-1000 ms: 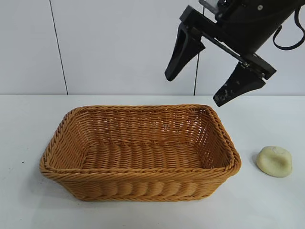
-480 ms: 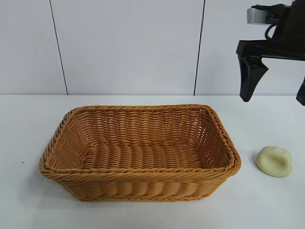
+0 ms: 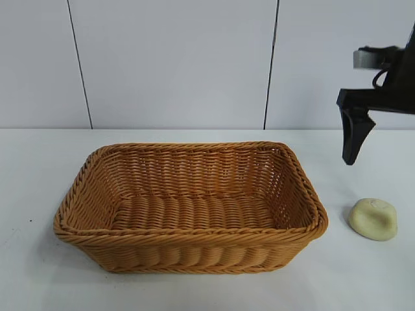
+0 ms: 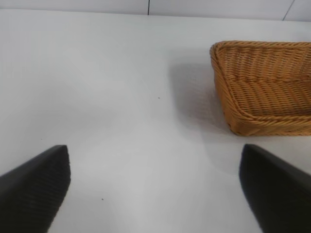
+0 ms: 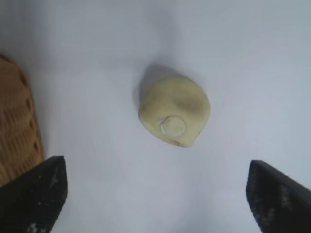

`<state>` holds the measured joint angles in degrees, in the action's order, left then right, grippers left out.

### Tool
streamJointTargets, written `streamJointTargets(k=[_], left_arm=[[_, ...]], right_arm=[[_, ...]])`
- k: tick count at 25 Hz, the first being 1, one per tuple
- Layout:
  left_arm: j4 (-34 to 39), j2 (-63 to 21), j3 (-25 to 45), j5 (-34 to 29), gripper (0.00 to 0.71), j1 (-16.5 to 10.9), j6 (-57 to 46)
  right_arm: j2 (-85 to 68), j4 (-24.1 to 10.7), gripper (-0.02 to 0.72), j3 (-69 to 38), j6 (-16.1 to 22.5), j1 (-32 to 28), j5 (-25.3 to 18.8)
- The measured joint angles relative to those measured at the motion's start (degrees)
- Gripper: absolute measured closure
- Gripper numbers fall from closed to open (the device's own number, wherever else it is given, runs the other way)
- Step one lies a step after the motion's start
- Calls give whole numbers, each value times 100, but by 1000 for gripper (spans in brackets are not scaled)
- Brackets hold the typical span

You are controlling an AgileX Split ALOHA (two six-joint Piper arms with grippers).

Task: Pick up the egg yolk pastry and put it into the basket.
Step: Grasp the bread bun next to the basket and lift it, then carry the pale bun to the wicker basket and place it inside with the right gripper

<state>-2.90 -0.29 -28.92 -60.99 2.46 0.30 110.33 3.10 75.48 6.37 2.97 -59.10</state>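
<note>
the right gripper, fingers wide apart, has been moved right and lowered above the small pale yellow round pastry beside the brown woven basket; a grab looks close.

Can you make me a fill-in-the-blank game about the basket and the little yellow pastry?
1. The pastry lies on the ____, not in the basket.
2. Nothing lies inside the basket: it is ____.
3. The right end effector hangs above the pastry with its jaws ____.
4. In the exterior view, the pastry is to the ____ of the basket.

Missing words: table; empty; open; right
</note>
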Motion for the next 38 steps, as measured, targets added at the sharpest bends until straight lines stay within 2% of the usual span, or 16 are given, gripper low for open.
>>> streamJointTargets(k=[10,12,16,18,19,22,27,32,38], left_arm=[[0,0,0,0,14,0,0],[0,0,0,0,14,0,0],[0,0,0,0,14,0,0],[0,0,0,0,14,0,0],[0,0,0,0,14,0,0],[0,0,0,0,14,0,0],[0,0,0,0,14,0,0],[0,0,0,0,14,0,0],[0,0,0,0,14,0,0]], right_arm=[[1115,10,23,0,71,0,127],[1125,10,146,0,90,0,127],[1114,10,505,0,103,0,122],[1024,10,596,0,103,0,122],[941,10,618,18,103,0,108],[617,10,640,192,86,0,-21],[-9,10,643,677,62,0,-585],[-377,-8,643,1092,36,51,-887],[-418,-1,643,1290,-48,701,-1018]])
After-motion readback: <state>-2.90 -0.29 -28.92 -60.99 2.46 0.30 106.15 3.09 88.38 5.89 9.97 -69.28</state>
